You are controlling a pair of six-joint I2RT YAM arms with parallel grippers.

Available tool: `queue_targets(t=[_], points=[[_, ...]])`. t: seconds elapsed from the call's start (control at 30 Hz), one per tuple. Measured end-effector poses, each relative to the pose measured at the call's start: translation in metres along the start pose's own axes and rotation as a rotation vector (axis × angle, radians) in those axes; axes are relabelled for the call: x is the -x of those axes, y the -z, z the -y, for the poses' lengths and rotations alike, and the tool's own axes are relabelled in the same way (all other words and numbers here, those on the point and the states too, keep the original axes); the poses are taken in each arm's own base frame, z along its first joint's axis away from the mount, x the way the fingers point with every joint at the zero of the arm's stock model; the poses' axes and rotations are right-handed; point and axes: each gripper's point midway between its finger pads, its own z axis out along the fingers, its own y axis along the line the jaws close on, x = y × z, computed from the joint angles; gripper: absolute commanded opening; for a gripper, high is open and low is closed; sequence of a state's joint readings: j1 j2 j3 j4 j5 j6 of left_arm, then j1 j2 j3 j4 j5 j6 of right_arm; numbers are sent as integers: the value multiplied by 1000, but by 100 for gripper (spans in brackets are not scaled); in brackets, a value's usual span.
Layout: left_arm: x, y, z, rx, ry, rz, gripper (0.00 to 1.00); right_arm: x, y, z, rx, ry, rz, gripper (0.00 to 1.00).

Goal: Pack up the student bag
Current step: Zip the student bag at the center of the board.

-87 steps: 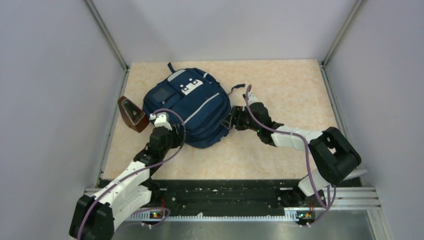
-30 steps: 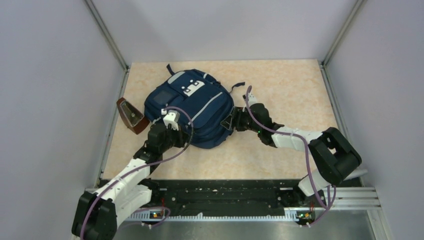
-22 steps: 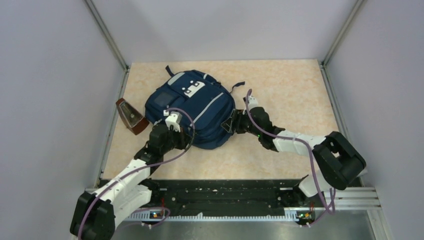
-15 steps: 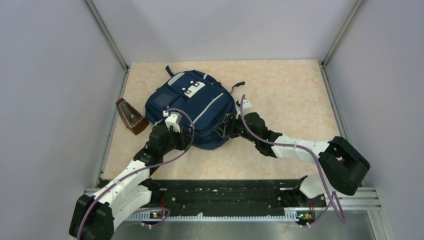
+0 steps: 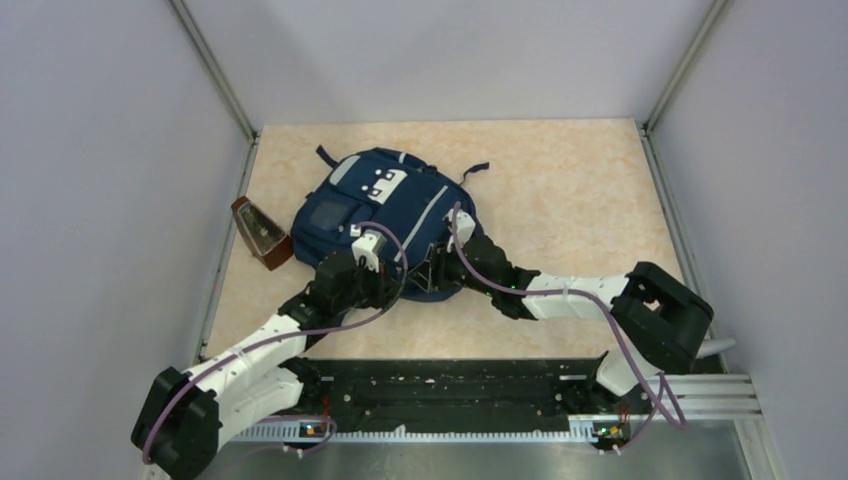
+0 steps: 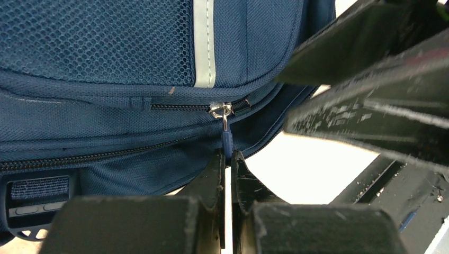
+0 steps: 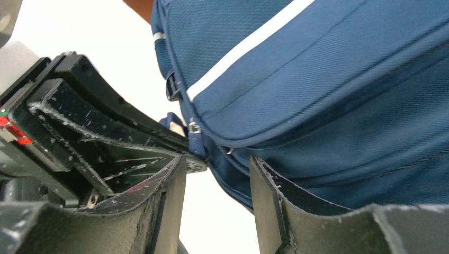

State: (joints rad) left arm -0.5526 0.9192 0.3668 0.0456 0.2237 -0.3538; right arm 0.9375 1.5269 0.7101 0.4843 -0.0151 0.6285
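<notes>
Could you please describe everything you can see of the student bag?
The student bag is a large navy fabric backpack lying front up on the table. It has grey reflective strips, a white patch, a mesh pocket and dark straps at its far end. The left gripper is shut on a blue zip pull at its near edge. The right gripper is open close beside it, and contact there is unclear.

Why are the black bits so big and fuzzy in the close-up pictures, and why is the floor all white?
Left wrist: the left gripper sits right at the lens, so it blurs, while the zip pull it pinches and the student bag look sharp; the table glares white. Right wrist: the same, right gripper soft, bag fabric clear. Top view: even light, nothing washed out.
</notes>
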Motion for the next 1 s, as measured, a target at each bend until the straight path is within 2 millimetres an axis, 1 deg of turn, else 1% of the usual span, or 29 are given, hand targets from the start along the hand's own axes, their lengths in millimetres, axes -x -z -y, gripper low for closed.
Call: queue_targets(t=[0.1, 0.27, 0.7, 1.0], points=[[-2, -2, 3, -6, 1, -9, 0, -9, -2, -10, 32, -5, -25, 43], [-4, -4, 3, -3, 6, -17, 0, -13, -7, -17, 65, -26, -34, 40], [-3, -4, 3, 5, 3, -13, 0, -19, -28, -20, 75, -48, -65, 33], [-4, -4, -1, 25, 8, -12, 0, -22, -38, -20, 78, -58, -78, 33]])
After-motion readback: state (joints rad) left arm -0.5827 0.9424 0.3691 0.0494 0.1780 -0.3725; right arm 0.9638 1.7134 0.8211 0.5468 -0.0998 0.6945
